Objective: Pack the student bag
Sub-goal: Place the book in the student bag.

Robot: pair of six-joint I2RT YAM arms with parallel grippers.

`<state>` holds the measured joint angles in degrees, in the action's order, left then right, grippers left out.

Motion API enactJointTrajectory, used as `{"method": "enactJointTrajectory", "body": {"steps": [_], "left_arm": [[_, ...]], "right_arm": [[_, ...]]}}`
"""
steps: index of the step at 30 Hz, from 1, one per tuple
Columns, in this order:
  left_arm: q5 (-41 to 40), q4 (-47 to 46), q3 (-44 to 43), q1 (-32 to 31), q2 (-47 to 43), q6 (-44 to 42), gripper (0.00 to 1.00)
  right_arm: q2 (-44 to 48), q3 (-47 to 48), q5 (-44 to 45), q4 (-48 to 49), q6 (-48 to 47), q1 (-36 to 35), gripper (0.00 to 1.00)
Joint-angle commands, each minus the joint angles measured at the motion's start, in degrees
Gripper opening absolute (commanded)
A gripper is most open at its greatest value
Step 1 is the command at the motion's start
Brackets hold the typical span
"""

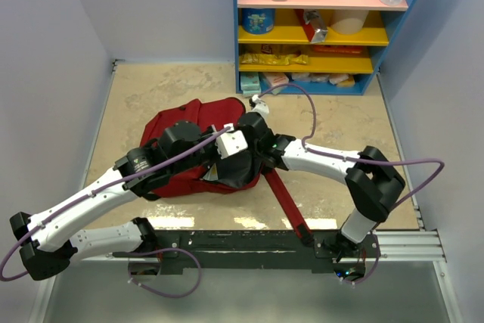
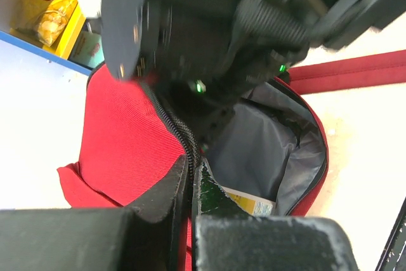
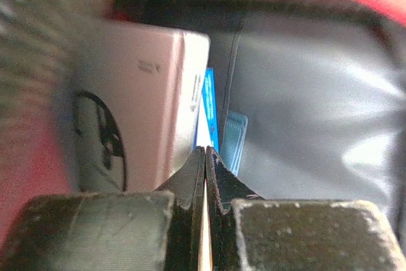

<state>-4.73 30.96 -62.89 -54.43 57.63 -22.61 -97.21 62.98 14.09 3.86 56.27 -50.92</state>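
The dark-red student bag (image 1: 178, 130) lies on the floor mid-view with its mouth toward both arms, and its long red strap (image 1: 287, 198) trails to the near right. My left gripper (image 2: 191, 166) is shut on the bag's black zipper edge (image 2: 168, 118) and holds the mouth apart over the grey lining (image 2: 254, 150) and a yellow packet (image 2: 250, 204). My right gripper (image 3: 205, 150) is shut deep inside the bag. A thin blue-and-white item (image 3: 208, 112) starts right at its tips; I cannot tell whether it is pinched. A pale box (image 3: 127, 106) stands just to the left.
A blue shelf unit (image 1: 318, 28) with snacks and bottles stands at the far right. Grey walls close in both sides. The black mounting rail (image 1: 249, 240) runs along the near edge. The right arm (image 2: 209, 30) crowds the bag's mouth.
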Motion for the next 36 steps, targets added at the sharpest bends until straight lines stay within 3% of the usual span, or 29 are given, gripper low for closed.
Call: {"method": "enactJointTrajectory", "body": {"steps": [1, 11, 17, 27, 30, 34, 36], "left_arm": [[1.2, -3.8, -0.4, -0.1, -1.1, 0.8, 0.00], [1.7, -3.7, -0.6, -0.1, -1.0, 0.8, 0.00], [2.1, -3.5, -0.7, -0.1, -1.0, 0.7, 0.00], [3.8, -3.0, -1.4, -0.2, -0.8, 0.4, 0.00], [4.4, -2.8, -1.3, -0.2, -0.5, 0.4, 0.00], [6.0, -3.2, -0.7, -0.1, 0.0, 0.9, 0.02], [6.1, -3.2, -1.0, -0.1, 0.2, 1.3, 0.18]], "right_arm": [[3.4, -0.8, 7.6, 1.4, 2.3, 0.4, 0.00], [-2.5, 3.4, 1.0, 4.0, 2.4, 0.2, 0.00], [-3.9, 5.2, -0.7, 10.5, 2.0, -0.4, 0.00], [-7.8, 2.5, -14.0, 32.9, 2.8, -2.1, 0.01], [-4.2, -3.8, -14.5, 34.7, 3.1, -0.1, 0.08], [7.4, -15.6, -10.3, 31.7, 3.1, 6.7, 0.39], [14.7, -20.0, -8.0, 25.4, 1.7, 9.3, 0.48]]}}
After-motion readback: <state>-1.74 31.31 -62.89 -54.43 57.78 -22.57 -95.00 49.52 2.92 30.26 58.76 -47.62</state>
